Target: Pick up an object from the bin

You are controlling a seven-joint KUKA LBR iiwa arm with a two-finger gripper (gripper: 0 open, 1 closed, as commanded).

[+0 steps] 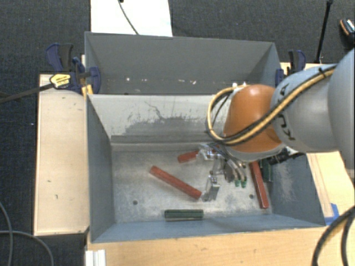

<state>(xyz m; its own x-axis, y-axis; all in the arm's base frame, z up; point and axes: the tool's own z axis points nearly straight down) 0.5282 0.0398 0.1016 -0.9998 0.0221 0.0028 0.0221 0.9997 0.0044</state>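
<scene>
My gripper [211, 190] hangs low in the middle of the bin, under the orange wrist cover. Its metal tip stands right beside the right end of a long red-brown stick [174, 182] that lies slanted on the bin floor. A short red piece [187, 157] lies just behind the gripper, to its left. A dark green bar [183, 214] lies flat near the front wall, below and left of the gripper. Nothing shows between the fingers.
A second long red-brown stick [259, 185] lies nearly upright in the view along the right side of the bin, beside a dark green object [267, 172]. The arm and its cables cover the bin's right middle.
</scene>
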